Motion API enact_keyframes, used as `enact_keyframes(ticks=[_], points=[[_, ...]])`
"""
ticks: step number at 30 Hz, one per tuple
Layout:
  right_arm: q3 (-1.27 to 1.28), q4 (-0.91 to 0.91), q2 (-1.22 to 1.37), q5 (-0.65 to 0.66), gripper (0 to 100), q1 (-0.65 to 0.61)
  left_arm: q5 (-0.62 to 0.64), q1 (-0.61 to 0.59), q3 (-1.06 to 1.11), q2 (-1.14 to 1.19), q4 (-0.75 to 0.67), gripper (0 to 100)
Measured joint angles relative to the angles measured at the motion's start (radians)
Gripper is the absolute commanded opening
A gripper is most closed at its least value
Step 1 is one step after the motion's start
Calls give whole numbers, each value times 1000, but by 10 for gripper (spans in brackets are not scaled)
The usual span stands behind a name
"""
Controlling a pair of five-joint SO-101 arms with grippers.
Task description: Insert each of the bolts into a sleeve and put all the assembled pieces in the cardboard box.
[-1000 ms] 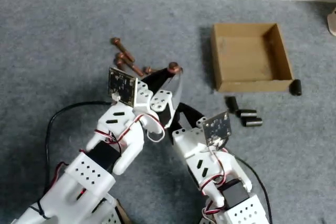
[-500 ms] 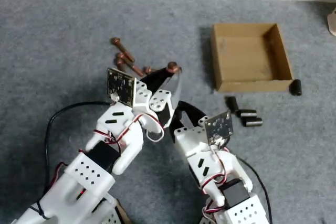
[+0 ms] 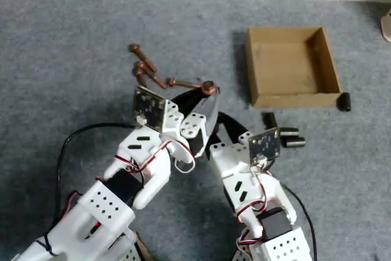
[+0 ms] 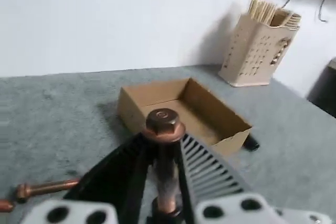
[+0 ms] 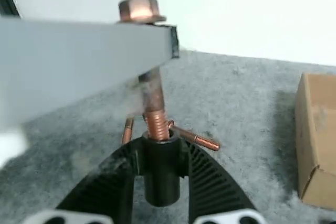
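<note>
The left gripper (image 4: 160, 150) pinches a copper bolt (image 4: 164, 123) upright, just under its head. The right gripper (image 5: 161, 150) is clamped on a black sleeve (image 5: 161, 177), with the bolt's threaded tip at its mouth (the left gripper's flat side crosses the shank in the right wrist view). From the pair, the cardboard box (image 3: 296, 99) lies at 2 o'clock, loose bolts (image 3: 146, 68) at 10, and spare sleeves (image 3: 287, 137) at 3.

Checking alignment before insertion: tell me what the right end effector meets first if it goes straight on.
The bolt held by the left end effector; its threaded tip seems to sit at the mouth of the gripped sleeve.
</note>
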Motion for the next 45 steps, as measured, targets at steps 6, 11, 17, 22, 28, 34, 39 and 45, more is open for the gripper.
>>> enact_keyframes(ticks=[6, 11, 17, 22, 28, 34, 39, 45], points=[[0, 0, 0, -8, 4, 0, -12, 0, 0, 0, 0, 6], [0, 0, 0, -9, 4, -2, -157, 2, 25, -15, 87, 8], [0, 5, 5, -6, 4, -5, -287, 3, 89, -28, 232, 75], [0, 28, 5, -8, 4, 0, -315, -9, 130, -32, 241, 136], [0, 104, 6, -8, 4, -2, -319, -9, 143, -32, 325, 155], [0, 104, 6, -8, 4, -2, -319, -9, 143, -32, 334, 212], [0, 104, 6, -8, 4, 95, -321, -87, 143, -32, 348, 313], [0, 98, 0, -12, 4, 210, -334, -187, 146, -28, 568, 300]])
